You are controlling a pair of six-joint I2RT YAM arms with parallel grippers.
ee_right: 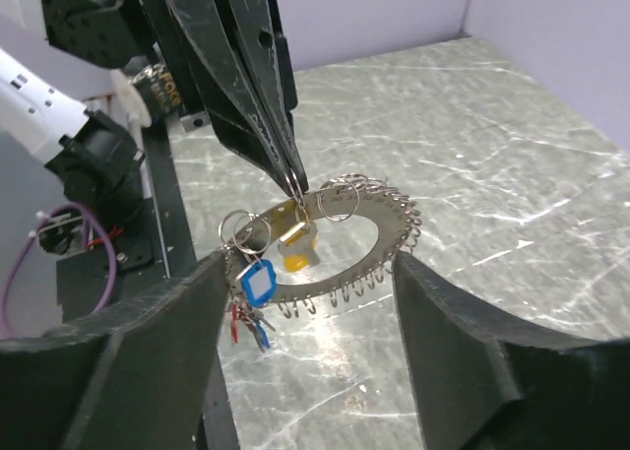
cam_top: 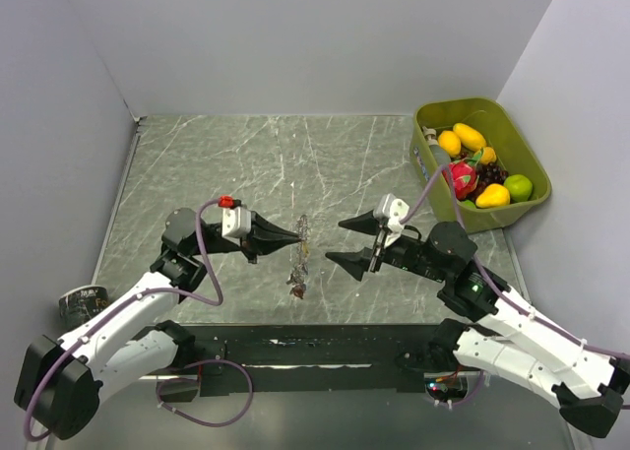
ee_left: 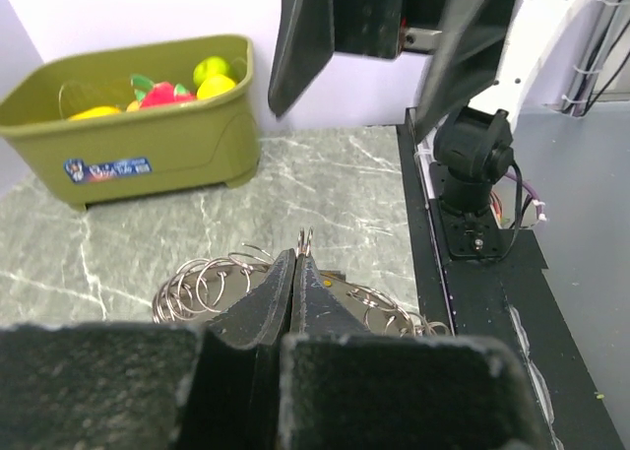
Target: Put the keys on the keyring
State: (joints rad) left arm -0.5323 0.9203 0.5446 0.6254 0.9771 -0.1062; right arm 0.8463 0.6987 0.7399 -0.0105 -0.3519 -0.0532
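The keyring (ee_right: 389,235) is a flat grey metal ring edged with several small wire loops. It hangs tilted from my left gripper (cam_top: 295,236), whose jaws are shut on one small loop (ee_left: 306,238) at its top. A blue-tagged key (ee_right: 259,281), a yellow-headed key (ee_right: 295,251) and a bunch of red and blue keys (ee_right: 246,324) dangle from the ring. My right gripper (cam_top: 340,240) stands open just right of the ring, facing it. Nothing is between its fingers (ee_right: 148,352), and the ring hangs in front of them.
An olive bin (cam_top: 522,140) with several coloured fruits stands at the back right. A small roll (cam_top: 79,302) lies by the left arm's base at the table's left edge. The dark mounting rail (cam_top: 315,347) runs along the near edge.
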